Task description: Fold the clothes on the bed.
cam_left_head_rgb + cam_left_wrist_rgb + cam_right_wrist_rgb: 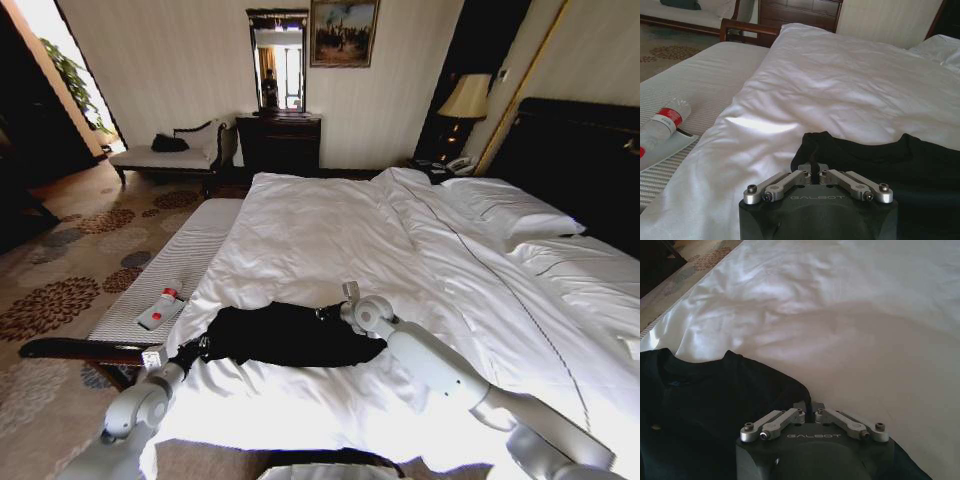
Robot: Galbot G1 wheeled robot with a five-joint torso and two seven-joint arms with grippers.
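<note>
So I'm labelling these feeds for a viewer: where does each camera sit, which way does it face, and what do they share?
Head view: on the robot's head, looking forward and down over the bed; both arms show, reaching to the black T-shirt.
Left wrist view: on the left arm, facing across the duvet toward the bench; left gripper, jaws shut on fabric.
Right wrist view: on the right arm, facing across the duvet; right gripper, jaws closing on fabric.
Shared: all three show the T-shirt.
</note>
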